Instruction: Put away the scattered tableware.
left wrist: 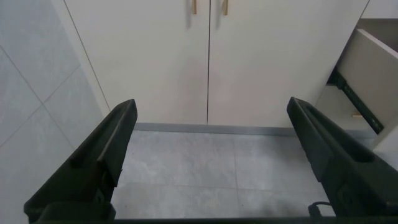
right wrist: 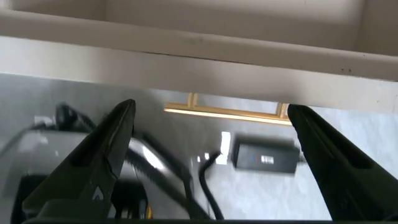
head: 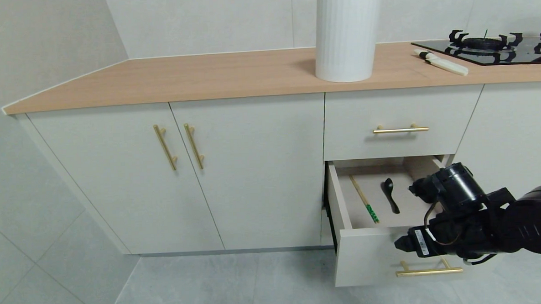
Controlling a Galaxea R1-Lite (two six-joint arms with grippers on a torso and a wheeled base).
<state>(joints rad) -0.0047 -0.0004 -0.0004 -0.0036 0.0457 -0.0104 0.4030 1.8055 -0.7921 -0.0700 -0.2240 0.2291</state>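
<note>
— Where is the tableware?
— Chopsticks (head: 364, 205) and a black spoon (head: 389, 194) lie near each other, not touching, in the open drawer (head: 341, 203). A knife (head: 441, 62) lies on the surface (head: 203, 77), just beside the hob (head: 485, 46).
— And your grippers?
— Both are released and hold nothing. My right gripper (right wrist: 209, 109) hangs low at the drawer front, jaws spread, with the handle (right wrist: 227, 113) just beyond them. My left gripper (left wrist: 211, 106) faces the cupboard doors (left wrist: 205, 62).
— So where is the knife from you?
— Well above my right gripper and farther back, on that same side.
— How will it handle?
— I judge it light and stiff, with a smooth pale body that may slip. It lies flat, so I'd pinch it across the middle, the narrow way, from above. I can't tell which end is the blade, so I'd keep off the dark-banded end.
</note>
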